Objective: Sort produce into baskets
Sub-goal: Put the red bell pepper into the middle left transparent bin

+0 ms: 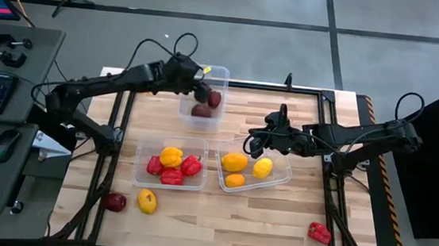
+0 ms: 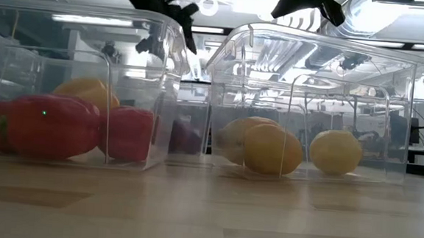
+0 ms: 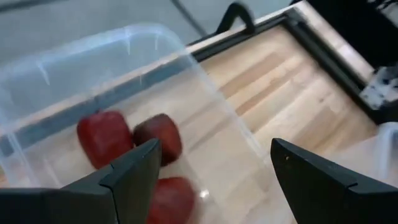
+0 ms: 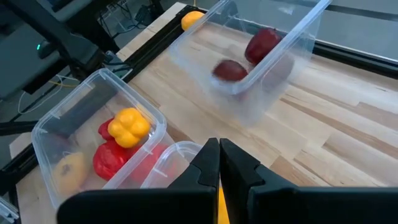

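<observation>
- Baskets, three clear tubs, stand on the wooden table [image 1: 274, 223]: the far tub [image 1: 204, 92] at the back edge, the left front tub [image 1: 170, 163] and the right front tub [image 1: 254, 167] side by side nearer the middle.
- The left arm reaches in from the left, and its left gripper [image 1: 202, 71] hangs over the far tub with its fingers [image 3: 134, 177] spread wide and nothing between them.
- The right arm comes in from the right; its right gripper [image 1: 253, 140] hovers over the far edge of the right front tub, fingers pressed together and holding nothing.
- Dark maroon pieces [image 3: 104, 137] lie in the far tub; three show past the left fingers.
- Red peppers [image 1: 172, 175] and one yellow pepper [image 4: 129, 124] fill the left front tub.
- Yellow and orange pieces [image 1: 234, 162] sit in the right front tub, three of them.
- Loose on the table: a maroon piece [image 1: 114, 201] and a yellow piece [image 1: 146, 201] near the front left corner, just beside each other, and a red pepper [image 1: 319, 232] well apart at the front right.
</observation>
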Robot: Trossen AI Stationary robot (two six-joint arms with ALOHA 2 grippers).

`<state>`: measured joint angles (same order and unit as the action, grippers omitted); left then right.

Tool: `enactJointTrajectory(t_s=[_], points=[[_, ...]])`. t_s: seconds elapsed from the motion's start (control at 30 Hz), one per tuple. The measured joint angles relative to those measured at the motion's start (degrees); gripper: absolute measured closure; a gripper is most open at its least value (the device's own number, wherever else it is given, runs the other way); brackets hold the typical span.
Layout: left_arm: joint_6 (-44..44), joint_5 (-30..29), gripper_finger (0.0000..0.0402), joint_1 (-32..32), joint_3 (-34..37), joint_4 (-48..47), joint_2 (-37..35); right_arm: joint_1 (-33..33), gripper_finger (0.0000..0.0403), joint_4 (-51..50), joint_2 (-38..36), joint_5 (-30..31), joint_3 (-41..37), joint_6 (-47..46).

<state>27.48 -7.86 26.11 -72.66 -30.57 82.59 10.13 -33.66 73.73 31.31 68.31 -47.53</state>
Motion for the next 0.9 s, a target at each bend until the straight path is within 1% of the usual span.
enactJointTrajectory(t_s=[0.1, 0.2, 0.3, 0.37, 0.43, 0.53, 0.63, 0.7, 0.8, 0.9], points=[[-1.7, -0.01, 0.0112, -1.52, 0.0, -0.81, -4.02, 0.0, 0.0403, -0.28, 0.0, 0.0, 0.0, 0.02], [-2.61, -0.17, 0.0111, -5.21, -0.04, -4.28, -9.51, 0.0, 0.0403, -1.43, 0.0, 0.0, 0.0, 0.02], [-2.59, -0.25, 0.0111, -12.0, -0.04, -7.73, -14.71, 0.0, 0.0403, -3.01, 0.0, 0.0, 0.0, 0.02], [-1.28, -1.35, 0.0111, -17.56, -0.04, -9.28, -17.9, 0.0, 0.0403, -4.07, 0.0, -0.01, 0.0, 0.04], [1.47, -3.93, 0.0111, -23.83, -0.04, -10.3, -19.99, 0.02, 0.0403, -4.79, 0.0, 0.0, 0.0, 0.06], [5.2, -10.15, 0.0111, -32.82, -0.04, -11.3, -21.41, 0.02, 0.0403, -5.49, 0.02, -0.02, 0.0, 0.78], [7.74, -16.62, 0.0111, -39.25, -0.04, -11.94, -21.45, 0.02, 0.0403, -5.62, 0.02, -0.69, 0.0, 2.58], [7.99, -19.65, 0.0111, -41.85, -0.04, -11.78, -20.66, 0.02, 0.0403, -5.62, 0.02, -4.01, 0.0, 4.15], [6.89, -23.13, 0.0111, -43.8, -0.02, -11.77, -19.3, -0.02, 0.0402, -5.81, -0.19, -10.76, 0.0, 5.43], [5.83, -25.27, 0.0111, -43.97, -0.02, -11.67, -18.56, -0.02, 0.039, -9.06, -2.07, -20.25, 0.0, 4.2]])
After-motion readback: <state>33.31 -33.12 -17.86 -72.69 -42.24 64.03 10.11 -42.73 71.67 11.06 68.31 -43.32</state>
